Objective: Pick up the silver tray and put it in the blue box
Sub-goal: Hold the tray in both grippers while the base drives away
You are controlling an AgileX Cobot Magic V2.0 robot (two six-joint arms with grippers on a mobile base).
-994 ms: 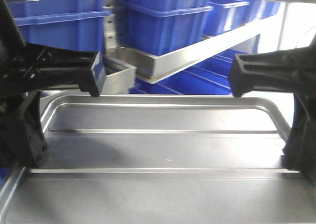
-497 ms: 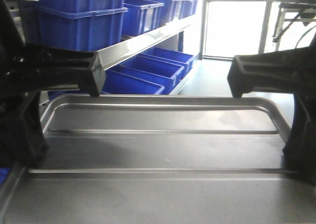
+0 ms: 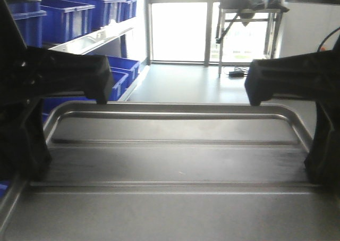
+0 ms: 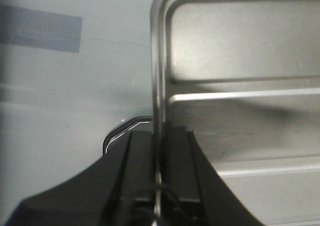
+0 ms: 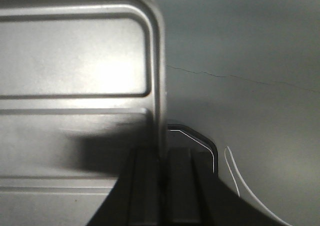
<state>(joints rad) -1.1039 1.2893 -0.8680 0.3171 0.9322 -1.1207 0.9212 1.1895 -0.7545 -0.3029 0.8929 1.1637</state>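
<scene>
Silver tray (image 3: 175, 164) held over the floor (image 4: 65, 116), left pincer (image 4: 159, 136) n right pincer (image 5: 162, 153) each clenched on a side rim. Thin-edge grip imo, uneven arm motion cld twist it loose.

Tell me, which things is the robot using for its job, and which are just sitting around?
For the job: silver tray, left tool, right tool, each tool pinching one side rim of the tray.

Just sitting around: blue crates on the shelves, metal stand by the window. I cannot tell whether one of those crates is the box to fill.
</scene>
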